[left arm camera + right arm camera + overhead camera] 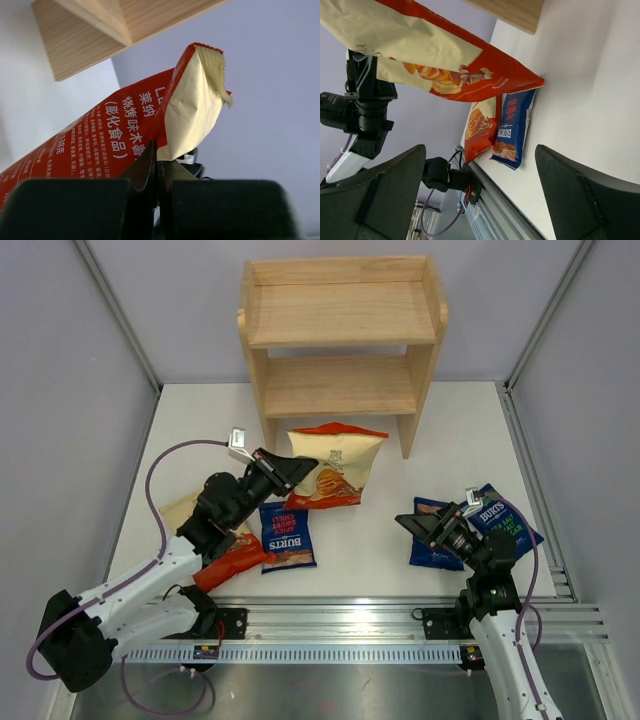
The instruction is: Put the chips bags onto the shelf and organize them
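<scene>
The left claw pinches 1 big orange bag by its left edge, just below the shelf at the frame's top.

In the top view, the lying orange-red bag on the bench was mostly covered by the left arm, and one dark blue bag was half hidden under the right arm. In the left wrist view, the raised orange-red bag was cut off at the left edge, only a corner of the shelf was seen, and the smallest print was blurred.
</scene>
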Action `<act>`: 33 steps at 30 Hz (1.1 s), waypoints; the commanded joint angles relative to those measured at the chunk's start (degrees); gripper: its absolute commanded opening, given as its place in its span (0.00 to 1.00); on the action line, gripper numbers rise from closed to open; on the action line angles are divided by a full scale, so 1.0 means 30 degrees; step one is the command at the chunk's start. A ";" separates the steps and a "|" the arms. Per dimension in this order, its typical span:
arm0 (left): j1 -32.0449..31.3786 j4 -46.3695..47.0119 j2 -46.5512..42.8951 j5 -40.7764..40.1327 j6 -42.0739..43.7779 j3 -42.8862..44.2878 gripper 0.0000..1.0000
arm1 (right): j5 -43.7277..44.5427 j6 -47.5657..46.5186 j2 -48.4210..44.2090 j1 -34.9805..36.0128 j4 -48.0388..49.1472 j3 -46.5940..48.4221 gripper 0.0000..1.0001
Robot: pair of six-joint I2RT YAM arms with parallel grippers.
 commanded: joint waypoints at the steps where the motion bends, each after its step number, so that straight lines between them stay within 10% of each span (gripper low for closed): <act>1: -0.0380 0.0307 -0.1559 -0.0630 -0.0581 0.1941 0.00 | -0.1244 0.1082 0.0791 0.0230 0.6449 -0.0557 0.99; 12: -0.1552 -0.3356 -0.2587 0.0218 -0.1021 0.6805 0.00 | -0.0076 -0.6001 0.5686 0.4653 0.8745 0.2484 0.99; 18: -0.2780 -0.2803 -0.2938 0.0659 -0.1900 0.7482 0.00 | -0.0221 -0.4775 0.7880 0.5646 1.6003 0.2282 0.99; 27: -0.4159 -0.3004 -0.2441 0.0571 -0.1929 0.8654 0.00 | 0.1039 -0.7234 1.0637 0.8403 1.6801 0.5270 0.98; 33: -0.4277 -0.4382 -0.2790 -0.0479 -0.1900 0.8246 0.00 | 0.2207 -0.5920 1.0872 0.9165 1.9142 0.5682 0.69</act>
